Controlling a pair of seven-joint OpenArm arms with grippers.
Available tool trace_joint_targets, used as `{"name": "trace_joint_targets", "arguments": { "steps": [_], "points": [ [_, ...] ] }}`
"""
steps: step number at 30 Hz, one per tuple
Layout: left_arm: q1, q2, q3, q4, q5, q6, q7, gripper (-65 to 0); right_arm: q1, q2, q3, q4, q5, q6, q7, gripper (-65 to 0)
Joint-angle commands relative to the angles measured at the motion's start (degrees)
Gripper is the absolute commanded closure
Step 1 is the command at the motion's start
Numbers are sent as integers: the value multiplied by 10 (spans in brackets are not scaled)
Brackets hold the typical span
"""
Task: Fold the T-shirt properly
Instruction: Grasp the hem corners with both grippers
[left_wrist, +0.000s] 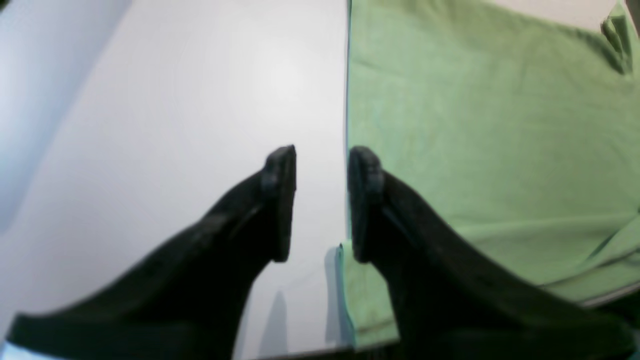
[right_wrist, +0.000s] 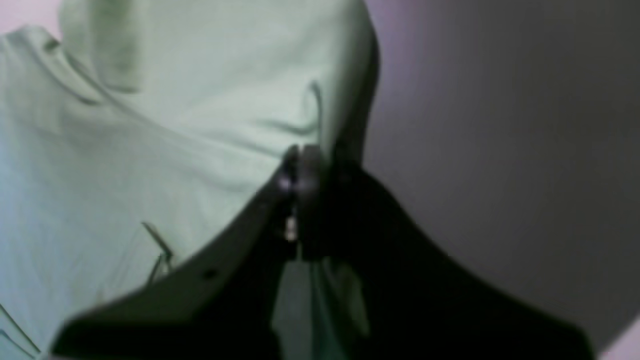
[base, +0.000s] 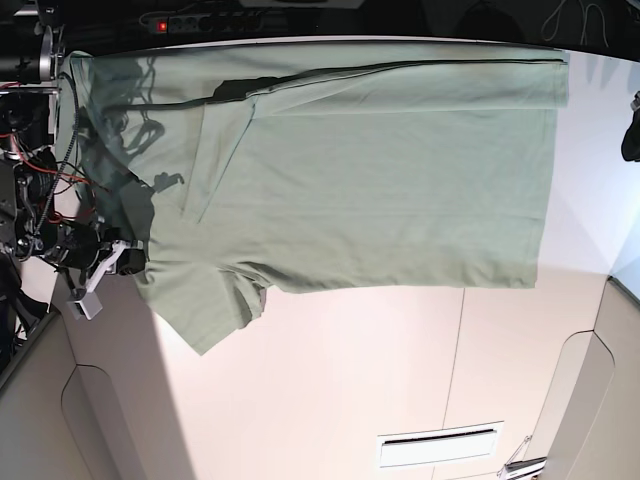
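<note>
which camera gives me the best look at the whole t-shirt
The base view. It shows the whole T-shirt spread on the table, one sleeve folded over the body. The left wrist view shows only part of the shirt, beside the open left gripper. The right wrist view is a blurry close-up of fabric at the shut right gripper.

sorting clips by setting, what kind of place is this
Probably a robotics lab or test bench, not a home. A T-shirt lies spread on a plain white table; exposed wiring and arm hardware sit at one edge, and a power strip with a red light runs along the dark back edge.
</note>
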Motion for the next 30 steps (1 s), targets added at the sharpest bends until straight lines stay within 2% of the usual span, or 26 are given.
{"name": "trace_joint_targets", "arguments": {
  "steps": [1,5,8,12,15,18,20,25,30],
  "points": [
    [-7,-13,-4,8,-1,-5,-21,-214,8,6,0,3,-10,-2,-14,0],
    [-70,-13,15,7,42,-5,-28,-214,8,6,0,3,-10,-2,-13,0],
    [-130,-13,64,7,94,1,-44,-214,8,6,0,4,-7,-2,-13,0],
    [-211,-14,170,-19,197,42,-105,-214,8,6,0,3,18,-2,-13,0],
    [-284,-13,250,-75,277,78,-130,-218,8,6,0,3,17,-2,-14,0],
    [-360,-13,306,-156,330,110,-137,-286,7,6,0,3,16,-2,-14,0],
    [-405,-13,329,-212,348,124,-142,-319,7,6,0,3,16,-2,-14,0],
    [-495,-13,356,-360,348,125,-154,-319,7,6,0,3,16,-2,-14,0],
    [-550,-13,359,-471,348,125,-176,-319,8,6,0,3,16,-2,-13,0]
  ]
}}
